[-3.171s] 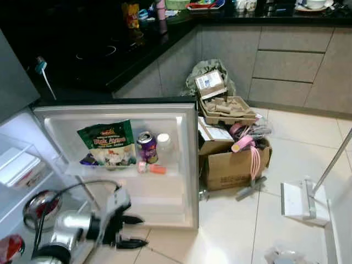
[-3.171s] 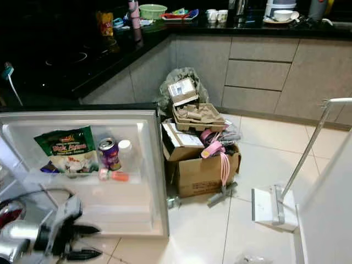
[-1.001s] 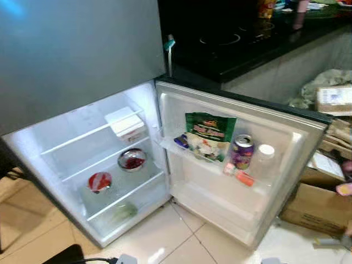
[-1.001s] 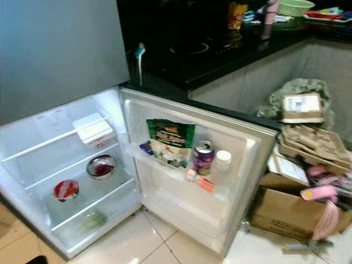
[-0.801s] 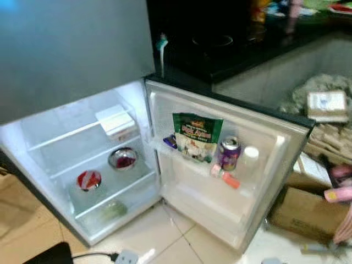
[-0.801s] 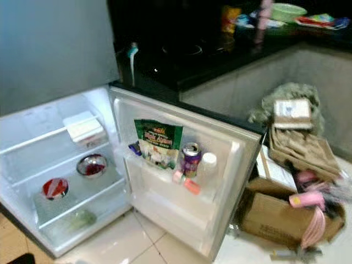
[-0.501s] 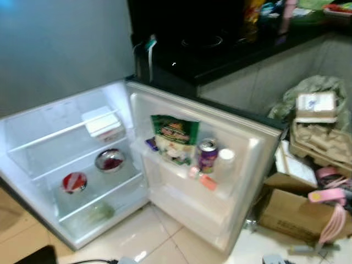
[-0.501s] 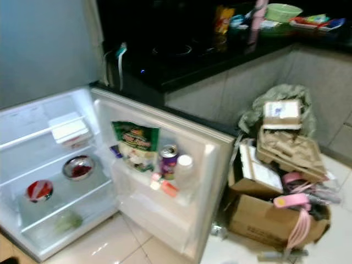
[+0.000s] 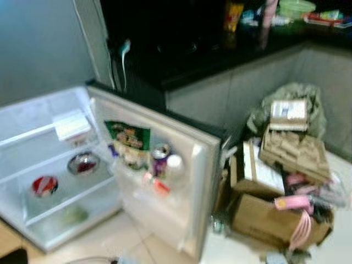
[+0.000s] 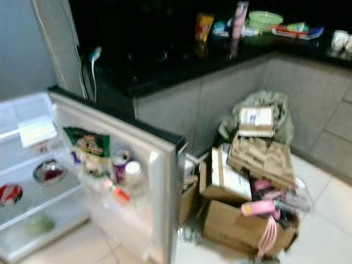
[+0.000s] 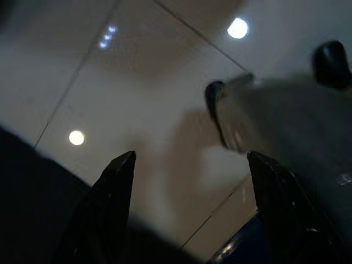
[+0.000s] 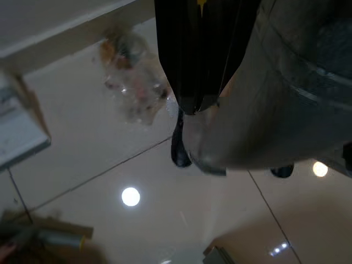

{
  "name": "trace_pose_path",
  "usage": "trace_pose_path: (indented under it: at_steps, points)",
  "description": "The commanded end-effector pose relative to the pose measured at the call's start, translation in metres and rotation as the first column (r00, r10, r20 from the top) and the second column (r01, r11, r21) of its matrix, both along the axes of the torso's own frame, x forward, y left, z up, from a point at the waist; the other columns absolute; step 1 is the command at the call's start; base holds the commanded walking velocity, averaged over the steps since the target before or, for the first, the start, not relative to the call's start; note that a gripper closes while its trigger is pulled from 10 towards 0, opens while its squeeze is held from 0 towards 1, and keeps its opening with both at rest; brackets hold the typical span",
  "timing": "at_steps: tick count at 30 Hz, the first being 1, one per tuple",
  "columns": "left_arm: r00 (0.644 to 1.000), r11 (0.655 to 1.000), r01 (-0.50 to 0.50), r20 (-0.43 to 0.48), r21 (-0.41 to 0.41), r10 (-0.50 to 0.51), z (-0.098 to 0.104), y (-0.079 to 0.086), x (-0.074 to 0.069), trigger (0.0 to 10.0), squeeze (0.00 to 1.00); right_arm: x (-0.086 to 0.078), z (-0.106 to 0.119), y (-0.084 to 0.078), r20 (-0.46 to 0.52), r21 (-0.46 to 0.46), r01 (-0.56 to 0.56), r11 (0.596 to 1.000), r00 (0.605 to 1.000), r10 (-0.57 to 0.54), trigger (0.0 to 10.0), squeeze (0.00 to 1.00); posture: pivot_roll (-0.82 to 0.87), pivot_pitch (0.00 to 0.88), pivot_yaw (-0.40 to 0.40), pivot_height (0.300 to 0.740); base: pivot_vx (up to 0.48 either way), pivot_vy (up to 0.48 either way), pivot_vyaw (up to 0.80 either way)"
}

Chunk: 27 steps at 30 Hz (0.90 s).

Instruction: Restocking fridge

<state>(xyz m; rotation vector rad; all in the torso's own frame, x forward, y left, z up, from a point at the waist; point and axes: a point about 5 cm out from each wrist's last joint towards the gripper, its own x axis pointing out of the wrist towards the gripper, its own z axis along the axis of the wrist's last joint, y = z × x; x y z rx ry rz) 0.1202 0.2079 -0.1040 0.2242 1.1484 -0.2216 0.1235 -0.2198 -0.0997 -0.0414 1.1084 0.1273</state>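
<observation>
Head view swung right versus half second earlier; camera moved, items did not. Fridge (image 9: 33, 165) stood open, door shelf stocked: snack bag (image 9: 127, 142), can (image 9: 159, 158). Counter (image 10: 181, 60) goods came into view, likely next stock. Left hand (image 11: 187, 187) spread, empty, above floor. Right hand (image 12: 190, 82) pressed together, idle.

Fridge door (image 10: 159, 181) stands open before me, picture blurred. On door shelf: green snack bag (image 10: 88, 146), purple can (image 10: 119, 165) beside it, white-capped bottle (image 10: 132, 171) next. Inside fridge, left of door: white box (image 10: 37, 131) on upper shelf, steel bowl (image 10: 48, 171) below. Right of door: cardboard box (image 10: 242, 225) on floor, egg cartons (image 10: 263, 154) heaped on top. Behind door: dark counter (image 10: 181, 55).
</observation>
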Motion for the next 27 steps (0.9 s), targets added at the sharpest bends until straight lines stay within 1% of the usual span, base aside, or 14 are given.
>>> trace_pose_path:
  at_steps: [1,4,12,14,17,18,19,20,21,23,24,25,27]
  points:
    - [1.000,1.000,0.006,-0.025,0.015,-0.006,-0.002,0.003,-0.007,10.0,0.00,0.007,0.002,0.006,0.031,0.029,-0.016,0.999,0.999,0.015,10.0,0.00,-0.04,0.000,0.024,0.740,0.000,0.000,0.77]
    - [1.000,1.000,0.008,-0.025,0.012,-0.007,-0.002,0.002,-0.007,10.0,0.00,0.014,0.005,0.005,0.053,0.041,-0.014,0.999,0.999,0.012,10.0,0.00,-0.05,0.000,0.022,0.740,0.000,0.000,0.77]
    - [1.000,1.000,0.018,-0.024,0.011,-0.018,-0.002,0.001,-0.006,10.0,0.00,0.021,0.009,0.000,0.086,0.046,0.004,0.999,0.996,-0.008,10.0,0.00,-0.05,0.000,0.021,0.740,0.000,0.000,0.77]
    - [0.999,1.000,0.024,-0.026,0.011,-0.024,-0.002,0.001,-0.006,10.0,0.00,0.023,0.011,-0.007,0.103,0.034,0.043,0.999,0.994,-0.046,10.0,0.00,-0.05,0.000,0.022,0.740,0.000,0.000,0.77]
    - [0.999,1.000,0.027,-0.027,0.011,-0.027,-0.002,0.001,-0.006,10.0,0.00,0.024,0.012,-0.012,0.107,0.017,0.068,0.998,0.992,-0.069,10.0,0.00,-0.05,0.000,0.023,0.740,0.000,0.000,0.77]
    - [0.999,1.000,0.028,-0.027,0.011,-0.028,-0.002,0.001,-0.006,10.0,0.00,0.024,0.013,-0.017,0.115,-0.001,0.103,0.995,0.988,-0.102,10.0,0.00,-0.05,0.000,0.024,0.740,0.000,0.000,0.77]
    - [0.999,1.000,0.028,-0.027,0.011,-0.028,-0.002,0.001,-0.006,10.0,0.00,0.024,0.013,-0.017,0.115,-0.001,0.103,0.995,0.988,-0.102,10.0,0.00,-0.05,0.000,0.024,0.740,0.000,0.000,0.77]
    - [0.999,1.000,0.028,-0.027,0.010,-0.028,-0.002,0.001,-0.006,10.0,0.00,0.023,0.014,-0.024,0.123,-0.026,0.155,0.988,0.981,-0.151,10.0,0.00,-0.05,0.000,0.023,0.740,0.000,0.000,0.77]
    - [0.999,1.000,0.028,-0.027,0.010,-0.028,-0.002,0.001,-0.006,10.0,0.00,0.023,0.014,-0.024,0.123,-0.026,0.155,0.988,0.981,-0.151,10.0,0.00,-0.05,0.000,0.023,0.740,0.000,0.000,0.77]
    - [0.999,1.000,0.029,-0.028,0.009,-0.029,-0.002,0.000,-0.006,10.0,0.00,0.020,0.017,-0.041,0.144,-0.065,0.272,0.960,0.955,-0.261,10.0,0.00,-0.05,0.000,0.025,0.740,0.000,0.000,0.34]
    - [0.999,1.000,0.029,-0.028,0.009,-0.029,-0.002,0.000,-0.006,10.0,0.00,0.020,0.017,-0.041,0.144,-0.065,0.272,0.960,0.955,-0.261,10.0,0.00,-0.05,0.000,0.025,0.740,0.000,0.000,0.00]
    - [0.999,0.999,0.030,-0.029,0.009,-0.030,-0.002,0.000,-0.007,10.0,0.00,0.019,0.019,-0.048,0.149,-0.093,0.313,0.945,0.943,-0.298,10.0,0.00,-0.05,0.000,0.025,0.740,0.000,0.000,0.00]
    - [0.999,1.000,0.030,-0.031,0.005,-0.030,-0.002,-0.001,-0.007,10.0,0.00,0.016,0.023,-0.065,0.179,-0.117,0.419,0.900,0.900,-0.396,10.0,0.00,-0.05,0.000,0.022,0.740,0.000,0.000,0.00]
